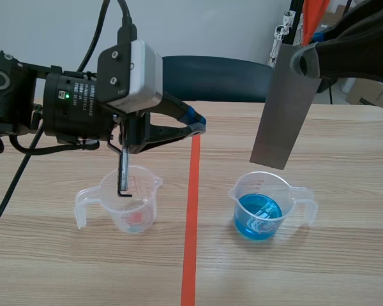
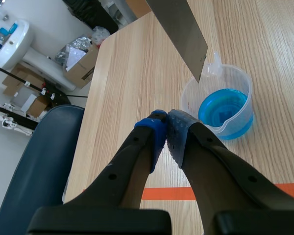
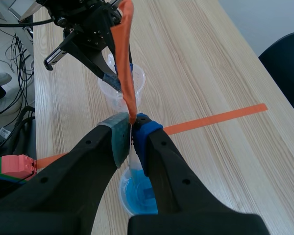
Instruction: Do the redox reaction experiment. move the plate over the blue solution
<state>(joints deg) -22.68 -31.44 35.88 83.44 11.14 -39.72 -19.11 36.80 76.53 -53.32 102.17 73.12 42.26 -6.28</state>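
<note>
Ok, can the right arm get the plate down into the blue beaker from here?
Probably yes: the plate hangs from the right pincer just above the open beaker, and the left pincer is off to the side.

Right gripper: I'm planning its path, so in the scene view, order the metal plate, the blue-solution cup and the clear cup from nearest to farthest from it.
1. metal plate, clamped in the right gripper itself.
2. blue-solution cup, on the table below the plate's lower edge.
3. clear cup, across the tape line, on the left side.
</note>
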